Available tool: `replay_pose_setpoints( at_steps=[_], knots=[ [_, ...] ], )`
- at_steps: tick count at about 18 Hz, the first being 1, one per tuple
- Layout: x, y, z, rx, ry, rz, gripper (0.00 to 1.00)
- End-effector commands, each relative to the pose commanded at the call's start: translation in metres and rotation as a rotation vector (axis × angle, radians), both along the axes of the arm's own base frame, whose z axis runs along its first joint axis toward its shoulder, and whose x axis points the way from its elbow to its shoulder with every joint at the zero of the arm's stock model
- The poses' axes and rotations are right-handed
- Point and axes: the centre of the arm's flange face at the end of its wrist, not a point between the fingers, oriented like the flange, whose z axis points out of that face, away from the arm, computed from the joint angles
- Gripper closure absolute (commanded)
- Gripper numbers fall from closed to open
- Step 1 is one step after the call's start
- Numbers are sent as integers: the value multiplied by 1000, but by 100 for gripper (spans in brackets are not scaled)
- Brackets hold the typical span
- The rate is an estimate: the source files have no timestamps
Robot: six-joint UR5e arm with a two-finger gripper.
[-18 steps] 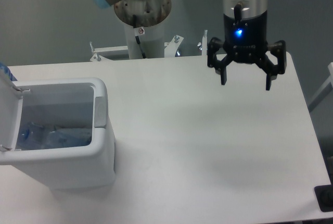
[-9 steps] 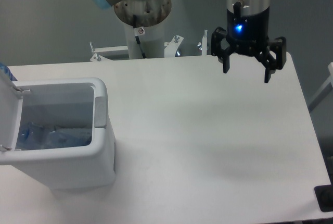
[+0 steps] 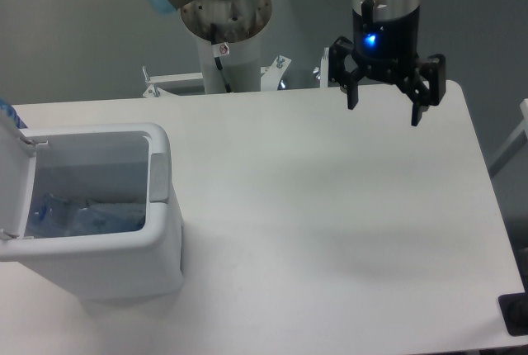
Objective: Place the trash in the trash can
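Note:
The white trash can (image 3: pixel 161 231) stands at the left of the table with its lid (image 3: pixel 10 173) swung open to the left. Inside, at the bottom, lies the trash (image 3: pixel 82 215): bluish clear plastic, whose single items I cannot tell apart. My gripper (image 3: pixel 384 115) hangs high over the table's far right, well away from the can. Its black fingers (image 3: pixel 417 109) are spread open with nothing between them, and a blue light glows on its body.
The arm's white base column (image 3: pixel 224 16) rises behind the table's far edge at centre. A metal bracket (image 3: pixel 173 82) sits at its foot. A black object (image 3: pixel 516 314) shows at the lower right corner by the table edge.
The open gripper has drifted slightly toward the back of the table. The trash can and its contents have not moved.

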Motion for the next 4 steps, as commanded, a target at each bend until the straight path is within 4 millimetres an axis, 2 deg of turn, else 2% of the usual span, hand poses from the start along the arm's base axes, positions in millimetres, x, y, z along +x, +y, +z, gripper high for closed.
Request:
replay_pose_setpoints(
  at_steps=[4],
  knots=[
    [-1, -1, 2, 2, 4, 2, 0]
  ],
)
